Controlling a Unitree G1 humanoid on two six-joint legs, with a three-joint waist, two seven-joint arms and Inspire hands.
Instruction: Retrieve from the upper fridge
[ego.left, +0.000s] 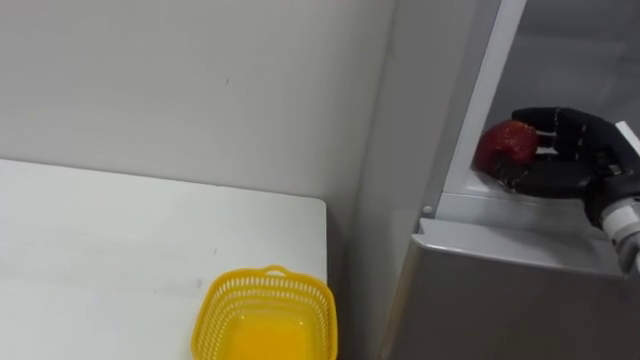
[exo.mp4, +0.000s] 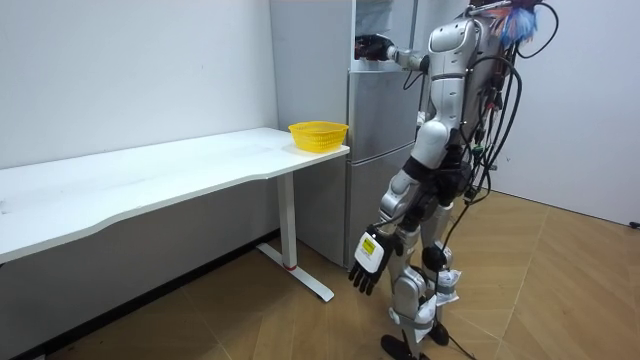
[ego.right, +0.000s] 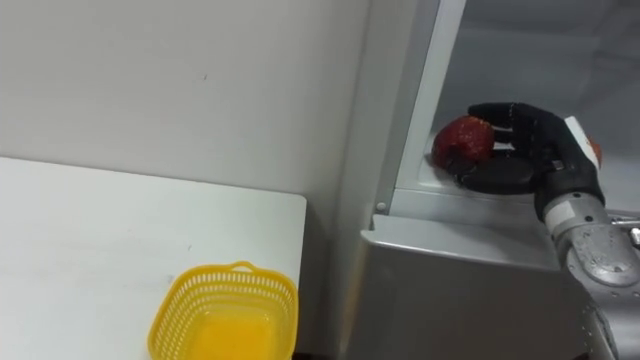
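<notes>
Right hand (ego.left: 570, 165) curled around a red fruit (ego.left: 507, 143) at the fridge's (ego.left: 500, 290) open upper compartment.
We see the fruit just above the compartment's lower ledge, fingers over it and thumb beneath. Beside the fridge, a yellow basket (ego.left: 266, 315) sits on the counter (ego.left: 120, 240); our left hand (exo.mp4: 366, 262) hangs loose, low before the fridge.

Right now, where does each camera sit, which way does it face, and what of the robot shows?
Left eye view: on the head, looking down at the table, yellow basket and upper fridge; right hand curled round a red fruit.
Right eye view: beside it, same scene, same hand.
Room view: stands off at the robot's left, sees the robot from the shoulders down, facing the fridge; left hand hangs open.
Shared: all three show basket, fridge, right hand.
</notes>
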